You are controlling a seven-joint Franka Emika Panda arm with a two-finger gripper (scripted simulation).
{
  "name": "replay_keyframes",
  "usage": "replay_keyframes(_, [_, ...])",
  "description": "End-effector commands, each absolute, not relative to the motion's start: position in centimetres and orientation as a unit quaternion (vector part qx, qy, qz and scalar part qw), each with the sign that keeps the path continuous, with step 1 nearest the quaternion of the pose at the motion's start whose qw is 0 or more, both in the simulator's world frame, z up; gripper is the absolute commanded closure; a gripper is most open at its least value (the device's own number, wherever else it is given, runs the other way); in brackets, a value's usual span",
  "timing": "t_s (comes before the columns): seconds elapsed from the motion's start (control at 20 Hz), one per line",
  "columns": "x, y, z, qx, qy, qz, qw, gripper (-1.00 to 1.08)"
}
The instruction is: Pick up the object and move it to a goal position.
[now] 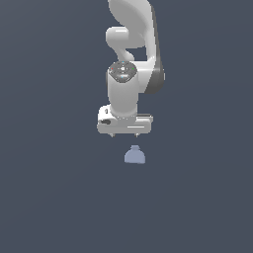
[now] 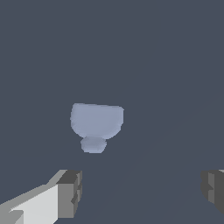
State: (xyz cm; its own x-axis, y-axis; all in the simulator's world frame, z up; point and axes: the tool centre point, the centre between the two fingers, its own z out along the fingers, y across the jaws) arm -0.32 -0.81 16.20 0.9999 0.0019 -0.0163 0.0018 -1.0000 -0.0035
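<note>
The object [image 1: 134,155] lies on its side on the dark surface [image 1: 54,197], flat base facing away from the robot, knob pointing toward the gripper. The gripper [image 1: 124,134] hangs just above it, fingers [image 2: 70,192] spread wide, holding nothing.

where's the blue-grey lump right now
In the exterior view the lump sits on the dark floor just below the open gripper, slightly toward that view's right, untouched.

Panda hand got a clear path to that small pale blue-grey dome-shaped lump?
Probably yes. The hand hangs open near the small pale blue-grey dome-shaped lump, nothing between them; the lump sits off-centre of the fingers.
</note>
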Motion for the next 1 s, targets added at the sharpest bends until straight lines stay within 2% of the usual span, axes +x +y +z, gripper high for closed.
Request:
replay_keyframes(0.0, [-0.32, -0.81, 16.20, -1.000, -0.001, 0.008, 0.002, -0.92])
replay_keyframes(0.95, [-1.22, -0.85, 15.93, -0.999, -0.026, 0.021, 0.003, -0.92])
